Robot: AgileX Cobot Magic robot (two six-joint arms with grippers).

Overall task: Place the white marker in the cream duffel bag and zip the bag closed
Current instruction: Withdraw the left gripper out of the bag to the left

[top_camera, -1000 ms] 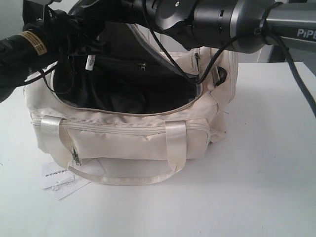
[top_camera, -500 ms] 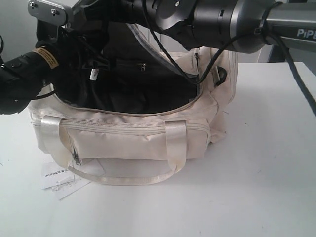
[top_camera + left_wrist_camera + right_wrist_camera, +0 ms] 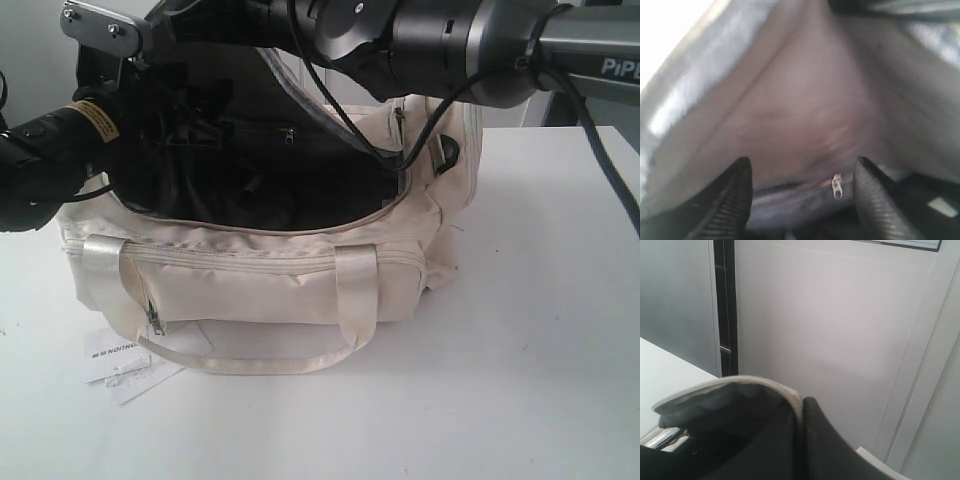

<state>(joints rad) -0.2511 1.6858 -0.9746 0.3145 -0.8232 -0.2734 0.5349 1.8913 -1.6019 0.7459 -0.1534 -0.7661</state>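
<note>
While the left claw [image 3: 801, 167] hung wide and empty inside the cream duffel bag [image 3: 270, 285] on the bench [image 3: 530, 350], the right claw [image 3: 799, 407] pinched its raised rim; white marker could be seen.

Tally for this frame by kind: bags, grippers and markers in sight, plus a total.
cream duffel bag: 1
grippers: 2 (left gripper, right gripper)
white marker: 1 in sight
Total: 4
</note>
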